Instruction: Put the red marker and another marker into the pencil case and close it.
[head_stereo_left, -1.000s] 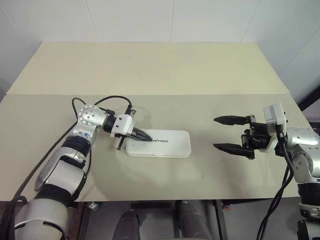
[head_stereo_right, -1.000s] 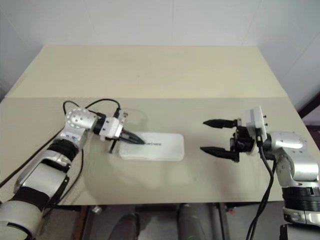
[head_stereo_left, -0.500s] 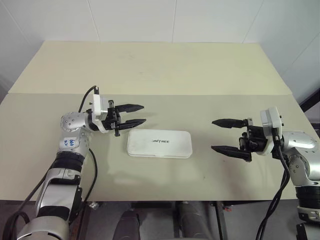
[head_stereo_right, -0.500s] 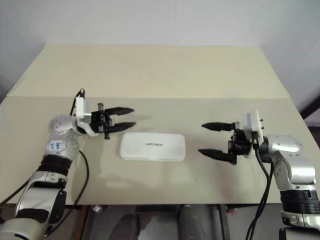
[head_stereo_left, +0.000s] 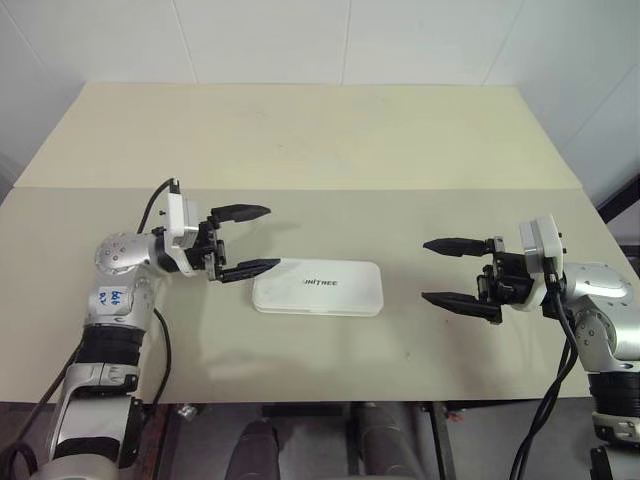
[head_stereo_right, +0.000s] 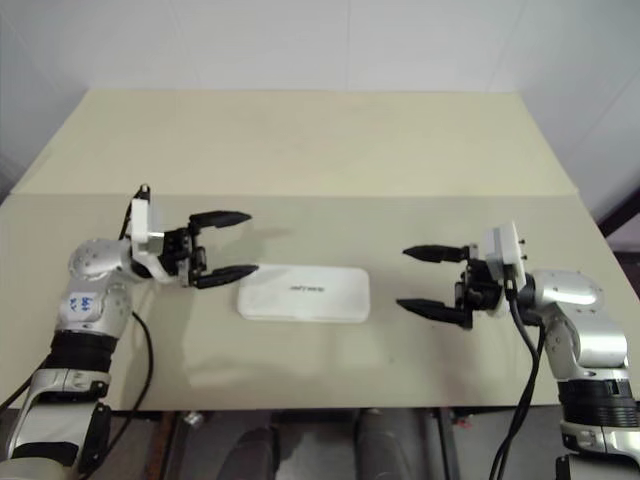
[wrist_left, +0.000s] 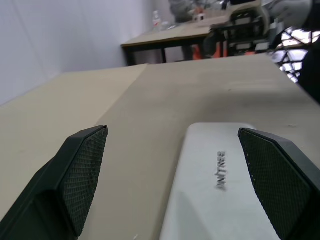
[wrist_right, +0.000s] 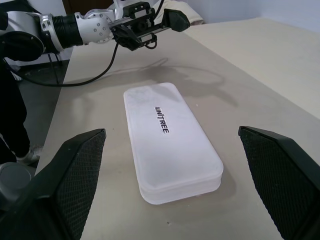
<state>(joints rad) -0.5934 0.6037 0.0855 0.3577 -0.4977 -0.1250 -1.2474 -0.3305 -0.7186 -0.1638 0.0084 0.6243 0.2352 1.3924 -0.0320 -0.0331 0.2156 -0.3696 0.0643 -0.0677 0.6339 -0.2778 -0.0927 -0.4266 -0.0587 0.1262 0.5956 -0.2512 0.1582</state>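
The white pencil case (head_stereo_left: 318, 288) lies flat on the table with its lid down and dark lettering facing up; it also shows in the wrist views (wrist_right: 170, 140) (wrist_left: 220, 185). My left gripper (head_stereo_left: 243, 241) hovers just left of the case's left end, open, with nothing between its fingers (wrist_left: 82, 172). My right gripper (head_stereo_left: 445, 271) hangs to the right of the case, well apart from it, open and empty. The red marker and the other marker are out of view.
The beige table (head_stereo_left: 320, 150) stretches far behind the case, with a seam running across it just beyond the grippers. Its front edge (head_stereo_left: 320, 398) lies close below the case. White walls stand behind the table.
My left gripper lifted off the case's left end, drew back to the left and opened wide. The case lies as before. The right gripper held still.
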